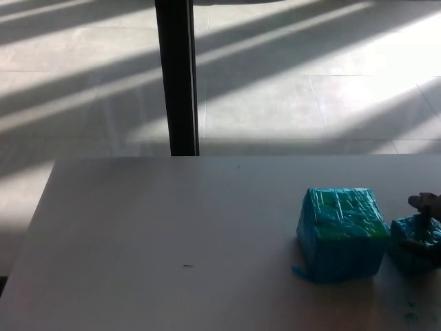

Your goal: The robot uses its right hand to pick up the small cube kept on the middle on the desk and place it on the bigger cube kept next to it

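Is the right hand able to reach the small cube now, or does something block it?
Probably yes. The right hand is already at the small cube by the picture's right edge, with nothing between them. The bigger cube stands to the side, out of the way. Whether it grips yet, I cannot tell.

Strong sunlight falls across the floor (289,89) in slanted bands, bright stripes alternating with long grey shadows, and it burns out to white glare at the upper right. The worktop (158,234) sits in shade, dim and flat grey. The dark post (176,76) is nearly a silhouette. The wrapped big cube (340,233) shows faint sheen; perhaps slightly soft at the right edge.
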Tool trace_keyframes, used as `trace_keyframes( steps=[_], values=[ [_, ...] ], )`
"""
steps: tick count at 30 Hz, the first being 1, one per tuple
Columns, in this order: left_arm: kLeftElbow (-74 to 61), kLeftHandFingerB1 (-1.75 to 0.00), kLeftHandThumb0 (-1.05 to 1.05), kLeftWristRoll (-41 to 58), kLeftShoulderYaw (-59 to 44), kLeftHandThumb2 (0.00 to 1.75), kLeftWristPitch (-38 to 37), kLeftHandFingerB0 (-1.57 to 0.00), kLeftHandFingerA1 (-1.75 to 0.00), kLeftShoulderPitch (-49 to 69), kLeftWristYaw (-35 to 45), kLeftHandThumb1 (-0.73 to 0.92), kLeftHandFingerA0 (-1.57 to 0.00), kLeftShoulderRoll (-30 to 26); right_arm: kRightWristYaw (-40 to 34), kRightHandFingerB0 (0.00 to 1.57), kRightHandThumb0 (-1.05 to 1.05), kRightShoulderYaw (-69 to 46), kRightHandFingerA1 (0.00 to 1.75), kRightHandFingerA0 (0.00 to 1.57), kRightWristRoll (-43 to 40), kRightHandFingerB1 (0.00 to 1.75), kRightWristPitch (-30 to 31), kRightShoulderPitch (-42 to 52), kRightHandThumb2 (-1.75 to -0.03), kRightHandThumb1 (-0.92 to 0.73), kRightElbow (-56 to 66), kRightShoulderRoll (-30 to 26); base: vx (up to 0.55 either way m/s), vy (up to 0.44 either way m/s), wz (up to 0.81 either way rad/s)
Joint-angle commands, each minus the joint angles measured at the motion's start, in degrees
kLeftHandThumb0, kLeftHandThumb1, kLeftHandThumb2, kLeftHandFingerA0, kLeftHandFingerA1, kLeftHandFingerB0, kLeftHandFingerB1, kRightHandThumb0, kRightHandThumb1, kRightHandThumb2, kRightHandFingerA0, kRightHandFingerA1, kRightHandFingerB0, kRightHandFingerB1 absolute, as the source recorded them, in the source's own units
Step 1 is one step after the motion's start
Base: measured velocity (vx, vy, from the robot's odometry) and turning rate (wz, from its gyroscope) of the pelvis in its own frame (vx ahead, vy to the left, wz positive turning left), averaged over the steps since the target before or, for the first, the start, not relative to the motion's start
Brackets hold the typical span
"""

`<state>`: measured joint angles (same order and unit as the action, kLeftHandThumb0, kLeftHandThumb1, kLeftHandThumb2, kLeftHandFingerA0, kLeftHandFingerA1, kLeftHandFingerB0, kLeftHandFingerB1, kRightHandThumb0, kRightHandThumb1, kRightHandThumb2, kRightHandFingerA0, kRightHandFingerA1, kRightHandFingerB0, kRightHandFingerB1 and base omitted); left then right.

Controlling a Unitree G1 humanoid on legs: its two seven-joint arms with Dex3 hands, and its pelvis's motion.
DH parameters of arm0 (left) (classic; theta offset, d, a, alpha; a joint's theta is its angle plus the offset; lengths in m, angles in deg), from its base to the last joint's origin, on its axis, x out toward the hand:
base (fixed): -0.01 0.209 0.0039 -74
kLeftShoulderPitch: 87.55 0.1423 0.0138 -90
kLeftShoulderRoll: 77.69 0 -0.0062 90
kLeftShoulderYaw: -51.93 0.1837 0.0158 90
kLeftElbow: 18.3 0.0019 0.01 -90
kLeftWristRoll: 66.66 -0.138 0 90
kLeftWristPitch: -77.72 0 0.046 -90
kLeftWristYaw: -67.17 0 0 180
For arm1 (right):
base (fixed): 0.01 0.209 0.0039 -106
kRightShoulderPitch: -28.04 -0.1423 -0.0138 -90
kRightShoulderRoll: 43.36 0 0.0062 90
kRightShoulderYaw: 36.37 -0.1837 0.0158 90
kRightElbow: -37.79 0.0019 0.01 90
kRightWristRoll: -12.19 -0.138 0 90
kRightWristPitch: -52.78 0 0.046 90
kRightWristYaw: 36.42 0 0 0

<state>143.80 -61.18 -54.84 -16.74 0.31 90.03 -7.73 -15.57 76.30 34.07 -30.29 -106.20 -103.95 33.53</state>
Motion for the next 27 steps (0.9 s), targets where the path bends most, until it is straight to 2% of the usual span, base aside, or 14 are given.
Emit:
trace_keyframes(
  steps=[1, 2, 5, 7, 9, 11, 12, 13, 14, 15, 16, 17, 19, 27],
  values=[
    [0.0, -0.54, -0.75, -1.6, 1.4, 0.61, -1.2, -0.55, -0.62, 0.1, -0.2, 0.67, -0.53, -1.4, 2.4, 0.0, -0.84, 3.2, 0.17, 0.0, 4.5, 0.16, 1.0, -1.4, -0.91, -0.48, 1.0, 0.4, 0.0, 0.0, 0.0],
    [-0.1, -0.56, -0.74, -1.4, 1.3, 0.6, -1.0, -0.54, -0.66, 0.0, -0.1, 0.65, -0.51, -1.4, 4.8, 0.0, -0.9, 5.8, 0.29, 0.08, 6.8, 0.0, 1.8, -2.2, -0.86, -0.53, 1.0, -0.1, 0.0, 0.0, 0.0],
    [-0.4, -0.53, -0.71, -0.1, 0.4, 0.6, -0.3, -0.57, -0.63, -0.2, 1.1, 0.66, -0.56, -1.4, 8.2, 0.0, -0.78, 9.9, 0.44, 0.06, 9.2, 0.07, 1.4, -3.4, -0.82, -0.45, 0.0, -1.1, 0.0, 0.0, 0.0],
    [-0.4, -0.5, -0.72, -1.6, 1.8, 0.61, -1.2, -0.51, -0.61, -0.2, 0.0, 0.69, -0.48, -1.6, 12.0, 0.0, -0.56, 11.0, 0.74, 0.46, 9.1, 0.09, 4.8, -3.7, -0.55, -0.48, -0.2, -1.0, 0.0, 0.0, 0.0],
    [-0.1, -0.52, -0.72, -0.7, 1.0, 0.6, -0.1, -0.55, -0.65, -0.6, -0.2, 0.66, -0.52, -1.5, 11.8, 0.0, -0.55, 11.8, 0.74, 0.56, 9.7, 0.11, 5.8, -3.3, -0.75, -0.4, 0.2, -1.0, 0.0, 0.0, 0.0],
    [-0.4, -0.59, -0.73, -0.3, 0.8, 0.6, 0.4, -0.57, -0.74, -0.5, 0.4, 0.65, -0.58, -1.6, 9.6, 0.0, -0.45, 15.2, 0.92, 0.91, 13.5, 0.16, 6.9, -2.0, -0.76, -0.43, 2.2, -0.9, 0.0, 0.0, 0.0],
    [-0.3, -0.57, -0.72, -1.0, 1.4, 0.6, -1.2, -0.57, -0.7, -0.4, 0.6, 0.67, -0.56, -1.7, 8.2, 0.02, -0.4, 15.9, 0.95, 0.9, 14.2, 0.18, 6.4, -1.1, -0.76, -0.44, 2.6, -1.0, 0.0, 0.0, 0.0],
    [0.0, -0.62, -0.71, -0.6, 1.0, 0.99, -0.7, -0.5, -0.68, -0.7, 0.4, 0.53, -0.48, -1.7, 4.3, 0.12, -0.31, 18.3, 1.2, 0.83, 17.3, 0.27, 4.2, 0.1, -0.58, -0.58, 3.6, -1.5, 0.0, 0.0, 0.0],
    [-0.1, -0.54, -0.72, -0.8, 1.3, 0.6, -0.3, -0.53, -0.65, -0.7, 0.5, 0.66, -0.49, -1.8, 3.2, 0.15, -0.3, 19.3, 1.43, 0.74, 18.3, 0.31, 4.4, 0.2, -0.61, -0.62, 3.8, -1.4, 0.0, 0.0, 0.0],
    [-0.5, -0.63, -0.71, -1.0, 1.4, 1.01, -0.6, -0.5, -0.68, -0.5, 0.6, 0.55, -0.46, -1.9, -1.3, 0.31, -0.28, 20.0, 1.47, 0.66, 19.7, 0.33, 2.7, 1.1, -0.62, -0.66, 4.3, -1.9, 0.0, 0.0, 0.0],
    [-0.5, -0.63, -0.71, -1.1, 1.5, 1.01, -0.6, -0.5, -0.68, -0.4, 0.6, 0.55, -0.46, -2.1, -1.9, 0.31, -0.28, 20.2, 1.47, 0.66, 19.7, 0.33, 2.6, 1.4, -0.62, -0.66, 4.5, -1.9, 0.0, 0.0, 0.0],
    [-0.9, -0.61, -0.73, -1.9, 2.3, 1.02, -1.1, -0.45, -0.67, -0.2, 0.1, 0.57, -0.41, -2.2, -4.3, 0.64, -0.29, 20.2, 1.57, 0.56, 20.0, 0.41, 2.2, 2.3, -0.6, -0.74, 5.1, -2.1, 0.0, 0.0, 0.0],
    [-1.2, -0.6, -0.72, -1.9, 2.4, 0.61, -0.9, -0.57, -0.71, -0.2, -0.2, 0.69, -0.55, -2.2, -6.0, 0.84, -0.37, 22.1, 1.62, 0.67, 22.4, 0.56, 3.2, 2.7, -0.6, -0.65, 5.8, -2.4, 0.0, 0.0, 0.0],
    [-0.8, -0.55, -0.73, -1.1, 2.0, 0.61, -0.3, -0.48, -0.67, -0.3, 0.0, 0.67, -0.44, -2.1, -13.5, 0.63, -0.36, 20.2, 1.61, 0.74, 21.7, 0.64, 2.0, 6.3, -0.7, -0.88, 6.7, -2.8, 0.0, 0.0, 0.0]
  ],
)
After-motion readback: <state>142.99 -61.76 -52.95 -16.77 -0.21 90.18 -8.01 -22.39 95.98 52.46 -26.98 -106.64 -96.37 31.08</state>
